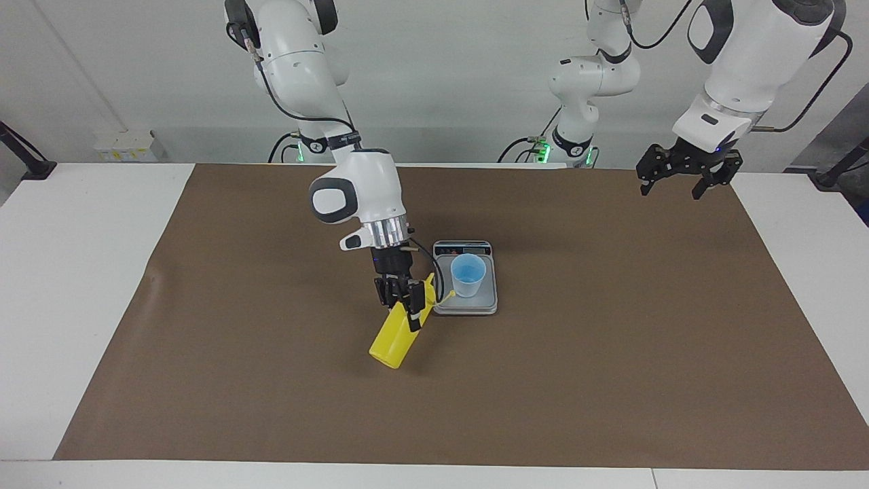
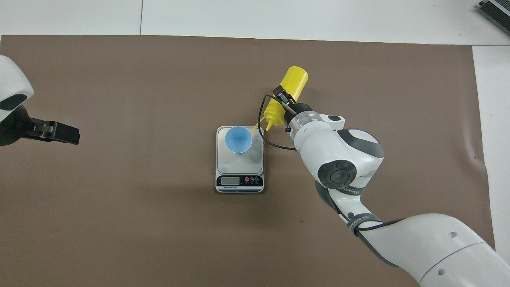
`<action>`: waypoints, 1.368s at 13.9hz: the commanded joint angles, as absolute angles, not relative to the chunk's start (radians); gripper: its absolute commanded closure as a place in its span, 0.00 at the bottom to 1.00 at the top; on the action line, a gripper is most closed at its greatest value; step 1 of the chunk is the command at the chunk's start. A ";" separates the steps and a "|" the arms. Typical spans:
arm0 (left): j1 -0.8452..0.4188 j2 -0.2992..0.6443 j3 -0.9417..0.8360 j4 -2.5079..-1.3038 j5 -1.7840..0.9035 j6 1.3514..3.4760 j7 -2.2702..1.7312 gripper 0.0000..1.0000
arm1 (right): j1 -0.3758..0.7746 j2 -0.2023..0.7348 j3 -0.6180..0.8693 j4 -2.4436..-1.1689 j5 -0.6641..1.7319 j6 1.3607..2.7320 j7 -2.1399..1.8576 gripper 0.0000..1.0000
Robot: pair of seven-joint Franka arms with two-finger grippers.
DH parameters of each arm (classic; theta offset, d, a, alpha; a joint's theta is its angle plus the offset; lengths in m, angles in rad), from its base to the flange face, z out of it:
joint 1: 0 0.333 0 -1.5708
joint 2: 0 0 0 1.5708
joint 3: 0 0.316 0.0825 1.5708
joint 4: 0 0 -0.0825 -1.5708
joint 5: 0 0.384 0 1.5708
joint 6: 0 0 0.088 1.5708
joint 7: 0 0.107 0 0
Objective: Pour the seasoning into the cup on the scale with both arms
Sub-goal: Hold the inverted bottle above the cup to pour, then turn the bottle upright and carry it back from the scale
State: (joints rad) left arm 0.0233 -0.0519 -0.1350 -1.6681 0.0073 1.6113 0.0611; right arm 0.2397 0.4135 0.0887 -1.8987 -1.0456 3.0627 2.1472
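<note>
My right gripper (image 1: 405,299) is shut on the yellow squeeze bottle (image 1: 394,339), gripping it near the neck. The bottle is tilted far over, its nozzle pointing toward the light blue cup (image 1: 468,275). The nozzle tip is beside the scale, short of the cup's rim; the tethered cap hangs close to the rim. The cup stands upright on the silver-grey scale (image 1: 485,303). In the overhead view the bottle (image 2: 293,81), right gripper (image 2: 285,101), cup (image 2: 238,139) and scale (image 2: 239,167) all show. My left gripper (image 1: 671,190) waits, open and empty, high over the left arm's end of the mat; it also shows in the overhead view (image 2: 65,134).
A brown mat (image 1: 611,353) covers most of the white table (image 1: 81,272). A third white arm (image 1: 590,81) stands at the robots' edge of the table. A white socket strip (image 1: 125,146) lies at the table's corner by the right arm.
</note>
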 commanded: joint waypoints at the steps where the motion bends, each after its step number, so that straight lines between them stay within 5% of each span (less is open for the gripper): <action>1: 0.029 -0.060 -0.141 -1.678 0.021 1.606 0.077 0.00 | 0.209 0.371 0.107 -1.930 -1.046 3.057 2.166 1.00; 5: 0.029 -0.060 -0.141 -1.675 0.023 1.601 0.077 0.00 | 0.172 0.353 0.142 -1.921 -0.871 3.034 2.168 1.00; 15: 0.029 -0.060 -0.141 -1.675 0.023 1.601 0.077 0.00 | 0.037 0.203 0.337 -1.887 -0.510 2.673 2.143 1.00; 19: 0.029 -0.060 -0.141 -1.677 0.023 1.605 0.077 0.00 | 0.028 0.100 0.337 -1.882 -0.176 2.505 1.963 1.00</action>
State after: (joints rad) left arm 0.0232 -0.0519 -0.1361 -1.6689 0.0073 1.6113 0.0621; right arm 0.0574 0.1630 0.3214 -1.8790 -0.3099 2.5765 2.0653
